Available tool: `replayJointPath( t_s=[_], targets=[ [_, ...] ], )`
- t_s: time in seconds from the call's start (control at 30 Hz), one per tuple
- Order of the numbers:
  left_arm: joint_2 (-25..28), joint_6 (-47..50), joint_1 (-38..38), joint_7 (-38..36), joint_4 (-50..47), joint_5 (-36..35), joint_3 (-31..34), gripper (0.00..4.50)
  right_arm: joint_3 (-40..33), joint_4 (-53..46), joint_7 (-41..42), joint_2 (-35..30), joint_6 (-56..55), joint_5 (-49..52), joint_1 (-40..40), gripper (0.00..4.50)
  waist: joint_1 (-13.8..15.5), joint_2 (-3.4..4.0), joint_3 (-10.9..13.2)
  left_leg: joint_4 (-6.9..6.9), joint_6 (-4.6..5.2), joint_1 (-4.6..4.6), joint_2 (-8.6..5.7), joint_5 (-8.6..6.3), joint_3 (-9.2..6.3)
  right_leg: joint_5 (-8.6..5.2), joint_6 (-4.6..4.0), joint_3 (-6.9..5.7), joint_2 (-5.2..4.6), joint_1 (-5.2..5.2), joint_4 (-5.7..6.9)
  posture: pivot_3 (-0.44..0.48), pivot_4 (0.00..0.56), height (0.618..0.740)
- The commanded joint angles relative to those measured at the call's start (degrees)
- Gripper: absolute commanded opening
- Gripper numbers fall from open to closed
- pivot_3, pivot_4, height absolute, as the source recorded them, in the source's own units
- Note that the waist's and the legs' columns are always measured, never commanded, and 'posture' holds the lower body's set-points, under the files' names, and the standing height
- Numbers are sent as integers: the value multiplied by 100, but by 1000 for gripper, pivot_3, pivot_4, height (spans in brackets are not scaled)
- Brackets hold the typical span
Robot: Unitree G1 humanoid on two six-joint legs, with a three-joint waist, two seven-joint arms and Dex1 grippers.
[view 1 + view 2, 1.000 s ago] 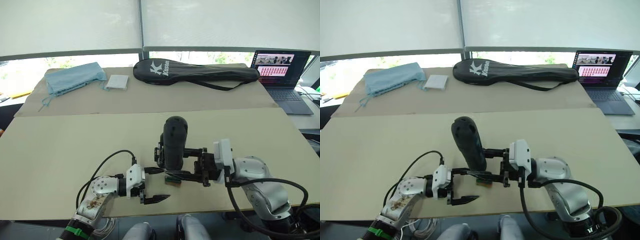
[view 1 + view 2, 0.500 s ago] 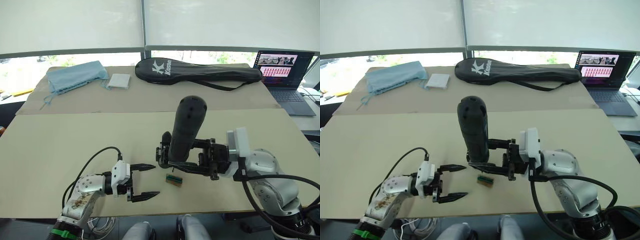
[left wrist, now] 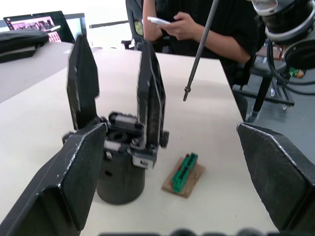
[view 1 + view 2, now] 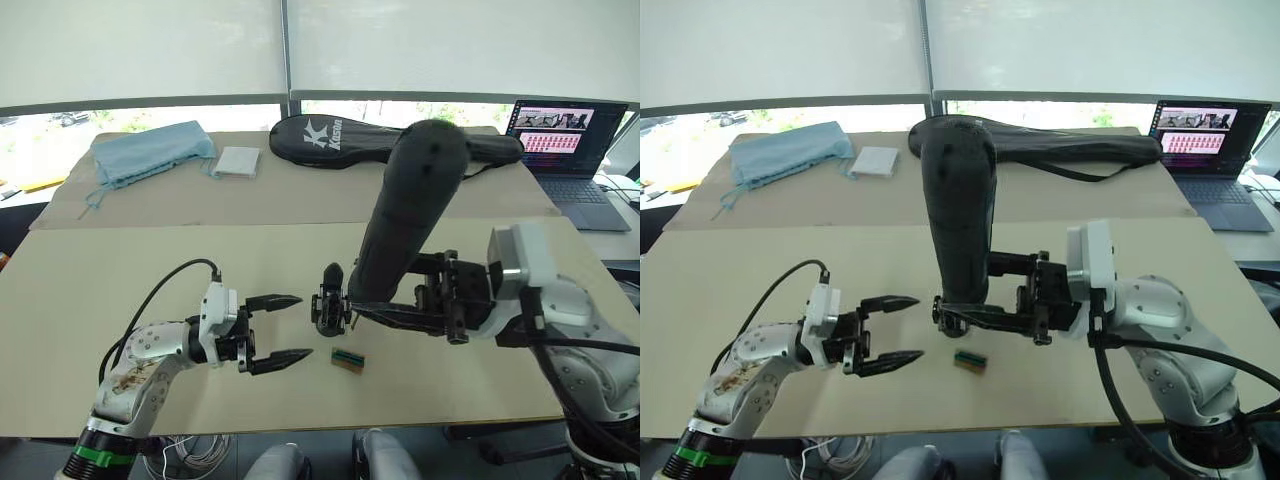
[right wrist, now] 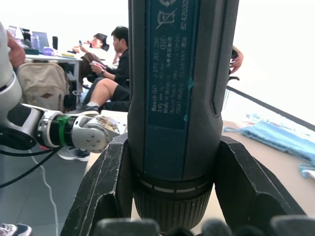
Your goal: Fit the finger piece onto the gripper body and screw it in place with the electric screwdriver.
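The right claw (image 4: 400,305) is clamped around the lower end of the thick black cylindrical electric screwdriver (image 4: 405,215), which stands nearly upright, leaning a little to the right, with its rounded end high above the pale beige table (image 4: 120,280). In the left wrist view its thin metal bit (image 3: 199,51) hangs in the air above the table, touching nothing. The chunky black gripper body with brackets (image 4: 329,302) stands on the table near the front edge, just left of the right claw, and in the left wrist view two black pointed fingers rise from it. The left claw (image 4: 278,328) hovers just left of the gripper body with its two black fingers spread apart and nothing between them. A small green-and-brown box (image 4: 347,360) lies on the table just near of the gripper body. Whether the small black tapered finger piece is one of the two fingers on the body cannot be told. At the far side lie a long black racket bag (image 4: 330,140), a light blue cloth pouch (image 4: 150,155), a small white square pad (image 4: 236,162) and, far right, an open laptop (image 4: 565,140).
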Motion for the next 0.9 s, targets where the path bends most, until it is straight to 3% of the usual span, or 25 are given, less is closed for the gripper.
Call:
replayJointPath(
  t_s=[0.03, 0.27, 0.47, 0.9],
  targets=[
    [144, 73, -49, 27, -13, 224, -54, 4453, -324, -272, -100, -98, 60, 379, -217, 1902, 0, 0, 1, 0, 0, 0, 0, 0, 0, 0, 0, 0, 0, 0, 0, 0, 150, 740],
    [-351, -278, -238, 696, 687, 1115, -336, 4453, -386, -282, -164, -209, 155, 528, -297, 1902, 5, -2, 2, 0, 0, -2, 0, 0, 0, 0, 0, 1, 0, 1, -3, 0, 150, 740],
    [-656, -753, -374, 827, 1369, 1754, -703, 4453, -443, -298, -164, -294, 231, 569, -267, 1902, 14, -4, 4, 0, 1, -4, 0, 0, 0, 0, 0, 1, -1, 1, -8, 0, 150, 740],
    [-1272, -1498, -718, 1021, 2432, 2425, -1103, 4453, -520, -372, -236, -403, 236, 595, -166, 1902, 84, -3, 3, 0, 2, -4, 0, -1, 0, 1, 1, 1, -5, 3, -8, 0, 150, 740]
  ],
)
